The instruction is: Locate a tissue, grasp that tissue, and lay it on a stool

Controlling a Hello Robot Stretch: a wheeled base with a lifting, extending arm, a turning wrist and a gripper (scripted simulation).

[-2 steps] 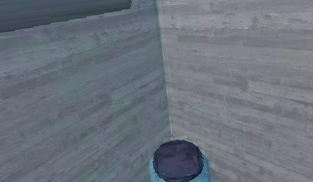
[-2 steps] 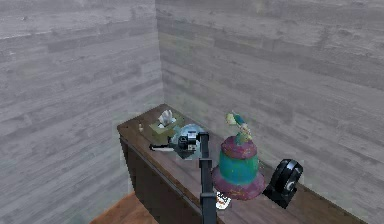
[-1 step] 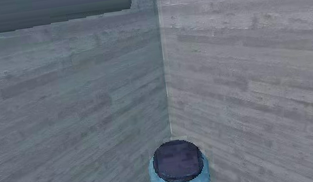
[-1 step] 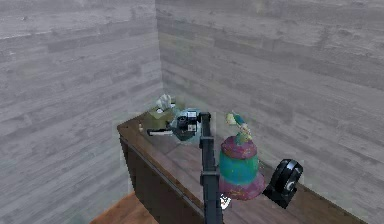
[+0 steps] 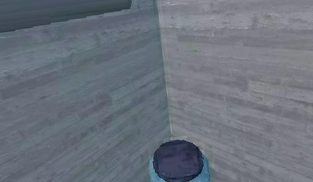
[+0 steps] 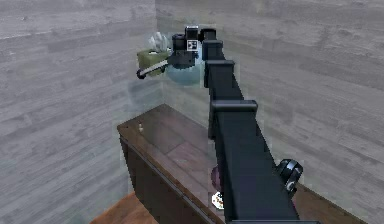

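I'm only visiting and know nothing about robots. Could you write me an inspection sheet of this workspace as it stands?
Surface: dark brown cabinet top, under the arm.
Job's things: pale bluish blob hangs at the tool's far end, clear of the top, so the tool holds it; it is a blue jar with a dark lid, not a tissue.
Clutter: dark round thing and white bit on the cabinet.
Grippers: tool raised high against the wall.
Cables: nothing seen.
Surroundings: grey plank walls meeting in a corner, dark panel, wooden floor.
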